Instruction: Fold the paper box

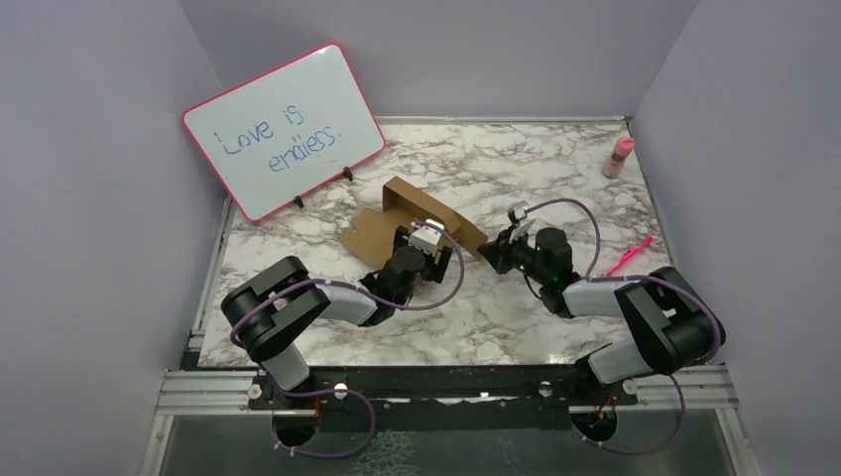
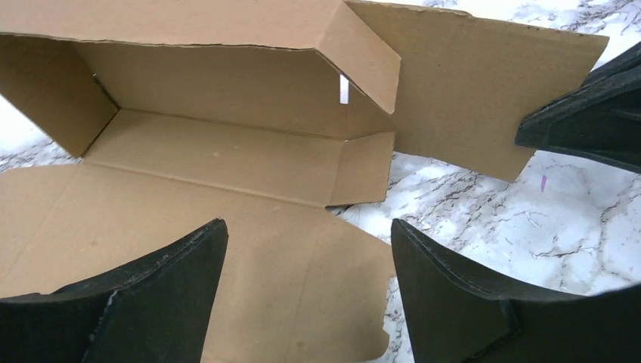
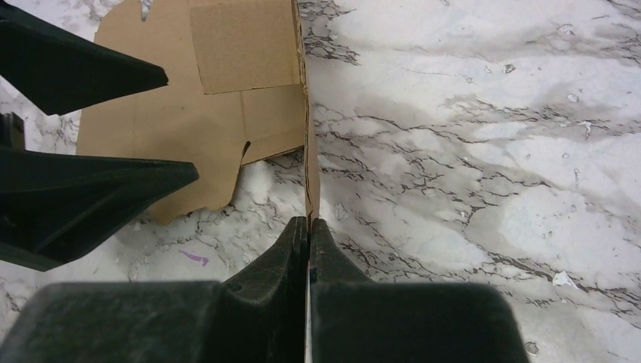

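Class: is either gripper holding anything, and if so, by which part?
The right gripper is shut on the paper box, pinching the end edge of an upright panel. The left gripper is open over the box and holds nothing.

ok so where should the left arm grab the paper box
Probably the short end flap of the paper box, from above: it stands upright with a free thin edge the left gripper's open jaws can straddle. The near panel lies flat on the table; the right gripper holds the side panel.
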Robot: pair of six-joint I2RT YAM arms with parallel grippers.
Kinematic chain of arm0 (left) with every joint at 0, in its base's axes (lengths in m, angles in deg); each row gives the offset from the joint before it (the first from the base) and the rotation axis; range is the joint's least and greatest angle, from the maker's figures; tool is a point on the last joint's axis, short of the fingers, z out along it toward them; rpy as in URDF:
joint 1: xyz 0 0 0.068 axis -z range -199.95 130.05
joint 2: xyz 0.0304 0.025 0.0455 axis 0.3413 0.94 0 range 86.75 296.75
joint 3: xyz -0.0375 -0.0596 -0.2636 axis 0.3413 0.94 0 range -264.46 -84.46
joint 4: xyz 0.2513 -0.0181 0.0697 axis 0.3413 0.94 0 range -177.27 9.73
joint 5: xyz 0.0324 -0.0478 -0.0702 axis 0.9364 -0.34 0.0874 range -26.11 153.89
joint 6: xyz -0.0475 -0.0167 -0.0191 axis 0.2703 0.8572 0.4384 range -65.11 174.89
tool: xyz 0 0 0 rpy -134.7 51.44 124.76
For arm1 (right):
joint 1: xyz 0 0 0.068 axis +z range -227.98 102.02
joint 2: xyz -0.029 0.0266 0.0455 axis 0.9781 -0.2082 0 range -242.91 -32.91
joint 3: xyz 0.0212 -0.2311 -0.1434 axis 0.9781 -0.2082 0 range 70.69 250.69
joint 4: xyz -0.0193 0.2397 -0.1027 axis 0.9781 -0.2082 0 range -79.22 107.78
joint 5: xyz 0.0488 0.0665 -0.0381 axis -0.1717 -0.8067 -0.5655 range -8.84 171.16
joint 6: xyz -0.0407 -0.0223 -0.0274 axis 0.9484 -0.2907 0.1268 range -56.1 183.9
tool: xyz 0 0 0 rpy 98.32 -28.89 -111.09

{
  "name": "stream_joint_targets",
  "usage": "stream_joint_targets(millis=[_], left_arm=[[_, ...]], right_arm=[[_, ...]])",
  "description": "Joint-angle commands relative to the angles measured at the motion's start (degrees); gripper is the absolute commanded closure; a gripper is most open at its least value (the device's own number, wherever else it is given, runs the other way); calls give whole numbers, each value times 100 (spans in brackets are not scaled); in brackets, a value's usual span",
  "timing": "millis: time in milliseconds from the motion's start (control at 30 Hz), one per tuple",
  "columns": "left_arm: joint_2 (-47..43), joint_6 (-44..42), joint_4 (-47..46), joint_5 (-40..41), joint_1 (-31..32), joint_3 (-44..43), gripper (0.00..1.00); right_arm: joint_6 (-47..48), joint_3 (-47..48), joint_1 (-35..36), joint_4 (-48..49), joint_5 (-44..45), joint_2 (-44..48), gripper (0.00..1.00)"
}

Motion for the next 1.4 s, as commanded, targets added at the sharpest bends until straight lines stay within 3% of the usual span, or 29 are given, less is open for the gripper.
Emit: stream_joint_targets(millis=[0, 167, 333, 933, 1133, 1367], left_arm=[[435, -384, -833, -581, -144, 64, 19], [859, -581, -1275, -904, -189, -30, 18], [1152, -560, -1505, -739, -303, -155, 19], [1472, 134, -1949, -1020, -885, -89, 42], [1753, 506, -2302, -1247, -1018, 107, 49], [1806, 678, -2511, -1439, -1137, 295, 51]], right_arm=[[129, -15, 86, 238, -114, 20, 96], [210, 22, 153, 192, -106, 11, 96], [290, 48, 218, 172, -123, -18, 96], [541, 83, 419, 103, -202, 19, 94], [518, 48, 436, 190, -261, 66, 85], [348, 103, 436, -27, 235, 478, 62]])
